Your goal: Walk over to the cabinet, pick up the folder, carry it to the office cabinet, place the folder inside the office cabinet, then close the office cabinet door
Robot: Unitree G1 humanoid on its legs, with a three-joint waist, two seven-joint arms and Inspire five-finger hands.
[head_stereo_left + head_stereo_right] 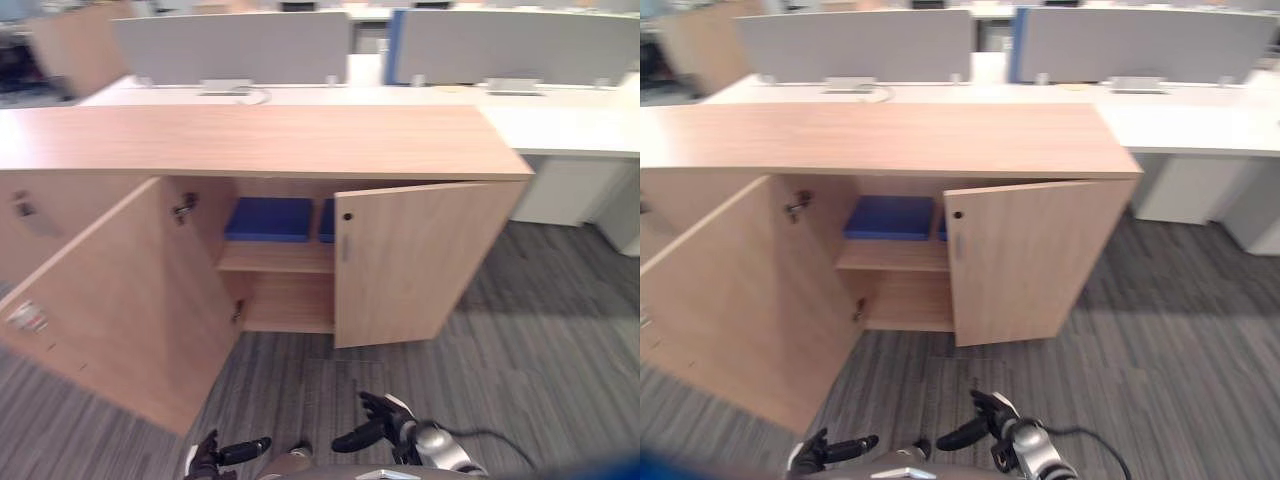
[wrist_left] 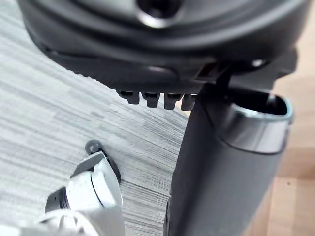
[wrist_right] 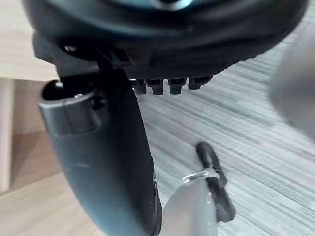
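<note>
**No legible text**

Nothing written can be read in these views. A small white and red sticker [image 1: 27,317] sits high on the inner face of the open left door [image 1: 110,300] of the cabinet [image 1: 260,140]. Its print is too small to make out.

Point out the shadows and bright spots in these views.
Left eye view: the top of the office cabinet is evenly lit, its inside shaded, so the blue folder looks dim; the half-open right door throws a dark shadow on the carpet beside it. Left wrist view: the left hand shows a pale glint on its thumb. Right wrist view: the right hand is dark, without glare.
</note>
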